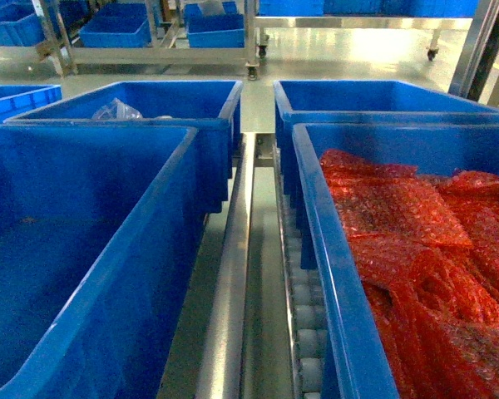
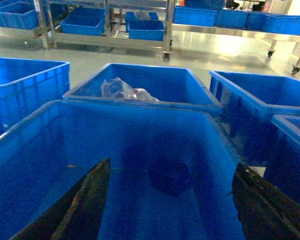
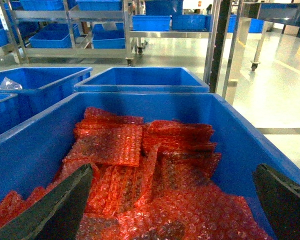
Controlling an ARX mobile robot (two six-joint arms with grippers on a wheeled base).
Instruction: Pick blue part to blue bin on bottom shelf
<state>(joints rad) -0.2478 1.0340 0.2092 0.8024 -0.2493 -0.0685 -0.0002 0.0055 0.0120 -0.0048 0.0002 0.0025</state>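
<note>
My left gripper (image 2: 172, 200) hangs jaws apart above the blue part (image 2: 169, 176), a dark blocky lump on the floor of the left bin (image 2: 140, 112). Right gripper (image 3: 172, 210) spread over red bubble wrap (image 3: 155, 165). Risk: blue on blue, smooth plastic; I could misjudge depth and skid off.

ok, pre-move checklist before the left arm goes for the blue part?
1. Blue part located: ok, on the floor of the near-left bin.
2. Left gripper open: ok, fingers spread either side of the part.
3. Part free of clutter: ok, nothing touching it.
4. Right gripper idle: ok, open over red bubble wrap, holding nothing.
5. Clear plastic bag out of the way: ok, in the bin behind.
6. Target bin on bottom shelf: cannot tell which one.
</note>
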